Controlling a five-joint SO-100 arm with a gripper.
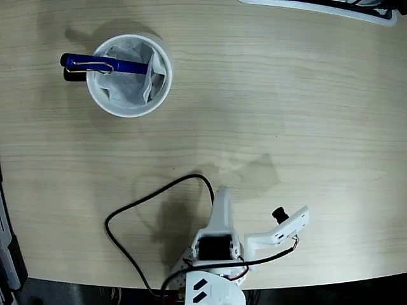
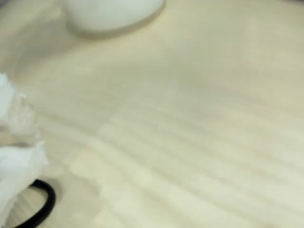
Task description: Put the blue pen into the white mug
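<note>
The white mug [image 1: 129, 76] stands at the table's upper left in the fixed view, lined with crumpled white tissue. The blue pen [image 1: 105, 64] lies tilted in it: its right end rests down on the tissue, while its capped end and silver clip stick out over the left rim. A second, black pen [image 1: 68, 75] peeks out below that end. My gripper [image 1: 222, 198] is folded back at the bottom centre, far from the mug, with its jaws together and nothing in them. The wrist view is blurred; the mug [image 2: 111, 14] shows at its top edge.
A black cable [image 1: 130, 213] loops over the table left of the arm and also appears as a cable [image 2: 45, 204] in the wrist view. A white-edged object [image 1: 331, 9] lies at the top right. A dark post [image 1: 7, 248] stands at the left edge.
</note>
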